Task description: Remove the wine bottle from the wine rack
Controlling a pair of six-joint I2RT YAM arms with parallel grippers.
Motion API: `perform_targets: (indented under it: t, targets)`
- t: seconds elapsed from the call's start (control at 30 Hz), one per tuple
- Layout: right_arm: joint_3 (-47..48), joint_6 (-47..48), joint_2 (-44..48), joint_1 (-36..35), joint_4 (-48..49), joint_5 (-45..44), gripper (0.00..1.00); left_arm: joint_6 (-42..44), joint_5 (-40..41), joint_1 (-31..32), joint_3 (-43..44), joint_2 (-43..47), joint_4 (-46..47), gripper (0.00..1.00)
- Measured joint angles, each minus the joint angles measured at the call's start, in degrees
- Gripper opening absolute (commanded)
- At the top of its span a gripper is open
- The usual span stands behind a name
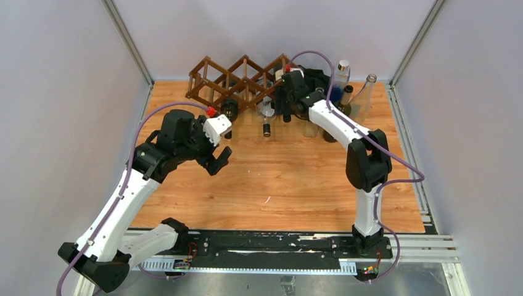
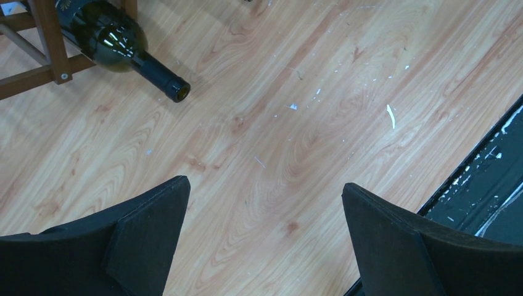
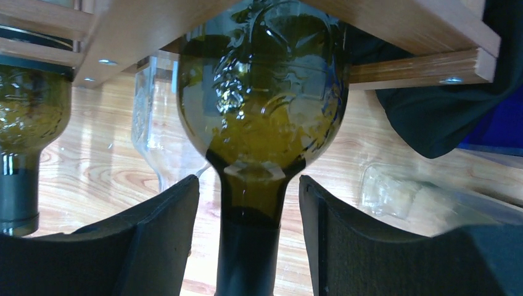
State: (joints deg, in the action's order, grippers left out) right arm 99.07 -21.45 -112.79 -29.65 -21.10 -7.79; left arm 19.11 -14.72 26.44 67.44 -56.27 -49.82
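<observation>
My right claw [image 3: 248, 191]: half open round neck of dark green glass wine bottle [image 3: 262, 105], holding nothing yet | bottle: in dark brown wooden wine rack [image 3: 419, 28] | danger: smooth neck may slip, rack may drag along

Worktop [image 1: 277, 185]: light wood-grain laminate, fills mid frame in top view.
Upper centre: wine rack [image 1: 237, 77], dark brown lattice, stands on worktop near back edge.
Upper right: upright bottles grouped just beside rack's R end, incl. clear bottle w/ silver cap [image 1: 343, 73], taller clear bottle [image 1: 364, 102], dark bottle [image 1: 347, 92].
Surface: small white flecks scattered over the wood; longer white sliver [image 1: 267, 200] lower centre, well apart from rack.
Bottom edge: black strip [image 1: 277, 243] w/ white scuffs borders the wood.
</observation>
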Motion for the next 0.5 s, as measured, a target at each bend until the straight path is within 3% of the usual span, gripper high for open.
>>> perform_targets:
  t: [0.33,0.5]
  targets:
    - [3.5,1.0,-4.2,-0.1,-0.9,-1.2,0.58,0.4,0.0,0.0,0.0,0.3,0.0,1.00]
    - [3.7,1.9,-4.4,-0.1,-1.4,-2.3,0.39,0.4,0.0,0.0,0.0,0.3,0.0,1.00]
